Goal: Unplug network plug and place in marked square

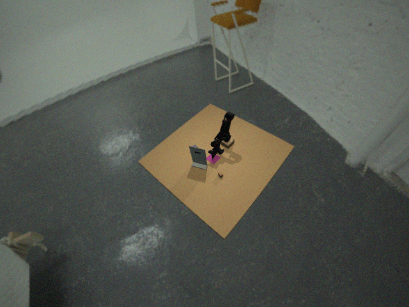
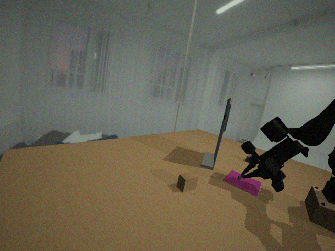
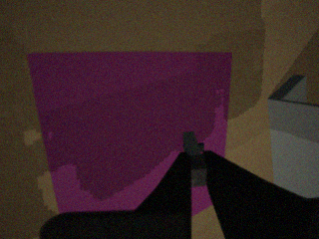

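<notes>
My gripper (image 1: pixel 213 156) (image 2: pixel 241 177) (image 3: pixel 194 158) is shut on the small dark grey plug (image 2: pixel 238 178) (image 3: pixel 191 142), whose front end sticks out past the fingertips. The plug is low over the magenta marked square (image 1: pixel 216 160) (image 2: pixel 251 186) (image 3: pixel 125 75), near the side toward the panel. Whether it touches the table cannot be told. The grey upright panel (image 1: pixel 198 157) (image 2: pixel 221 135) (image 3: pixel 296 159) stands on its foot beside the square, apart from the gripper. A dark opening shows in its upper part in the top view. The fingers hide part of the plug, and its tab cannot be made out clearly.
A small brown block (image 1: pixel 220 174) (image 2: pixel 190 183) lies on the table (image 1: pixel 227 204) (image 2: pixel 108 194) near the square. A brown box (image 1: pixel 228 143) (image 2: pixel 320 212) is by the arm's base. A small purplish thing (image 1: pixel 195 146) (image 2: pixel 248 158) lies beyond the panel.
</notes>
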`<act>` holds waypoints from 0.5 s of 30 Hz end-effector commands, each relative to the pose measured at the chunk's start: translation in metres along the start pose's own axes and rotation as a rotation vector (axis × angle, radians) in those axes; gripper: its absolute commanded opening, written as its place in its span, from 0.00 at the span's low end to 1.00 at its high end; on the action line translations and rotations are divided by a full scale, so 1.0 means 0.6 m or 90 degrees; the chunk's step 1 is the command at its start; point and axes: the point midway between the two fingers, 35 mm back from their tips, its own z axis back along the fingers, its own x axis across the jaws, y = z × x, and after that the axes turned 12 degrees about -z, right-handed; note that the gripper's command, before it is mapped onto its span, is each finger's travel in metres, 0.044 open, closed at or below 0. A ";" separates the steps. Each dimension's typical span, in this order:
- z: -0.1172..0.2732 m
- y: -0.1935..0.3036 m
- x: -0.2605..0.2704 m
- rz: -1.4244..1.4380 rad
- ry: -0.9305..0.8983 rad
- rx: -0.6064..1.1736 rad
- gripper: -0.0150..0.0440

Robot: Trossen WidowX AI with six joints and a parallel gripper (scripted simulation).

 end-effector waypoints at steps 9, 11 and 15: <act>-0.001 -0.001 0.000 0.000 0.000 0.000 0.30; -0.001 -0.001 0.000 0.000 0.000 0.000 0.39; -0.001 -0.001 0.000 0.000 0.000 0.000 0.52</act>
